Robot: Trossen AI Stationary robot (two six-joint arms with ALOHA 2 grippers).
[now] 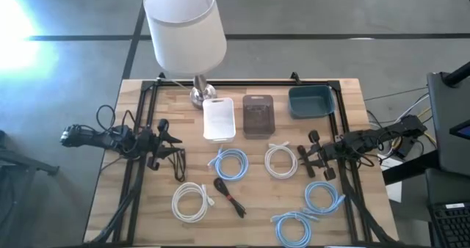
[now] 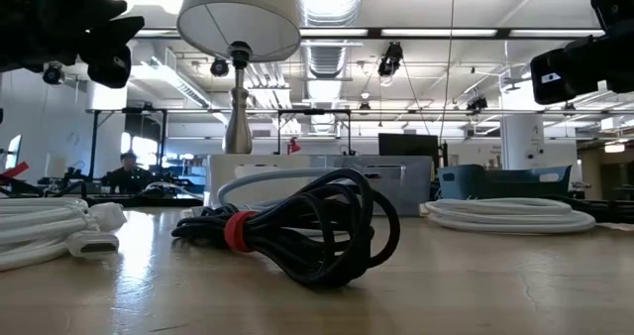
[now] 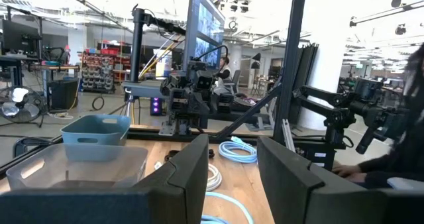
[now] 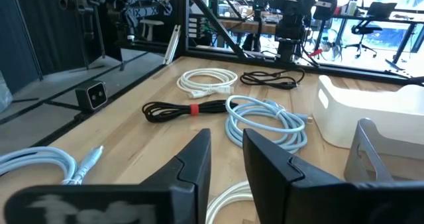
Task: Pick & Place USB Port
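Several coiled cables lie flat on the wooden table. A black cable with a red tie (image 1: 228, 195) (image 2: 297, 226) (image 4: 192, 109) is near the middle front. Light blue coils (image 1: 228, 162) (image 1: 323, 197) (image 1: 297, 226) and white coils (image 1: 280, 161) (image 1: 192, 202) lie around it. A loose black cable (image 1: 178, 163) is beside my left gripper. My left gripper (image 1: 160, 143) (image 3: 232, 144) hovers open at the table's left side. My right gripper (image 1: 312, 155) (image 4: 225, 136) hovers open at the right side, with a narrower gap. Neither touches anything.
A white bin (image 1: 219, 118), a clear grey bin (image 1: 258, 116) and a blue bin (image 1: 311, 101) stand in a row along the far side. A lamp (image 1: 185, 28) rises at the far left. A black frame (image 1: 139, 167) borders the table.
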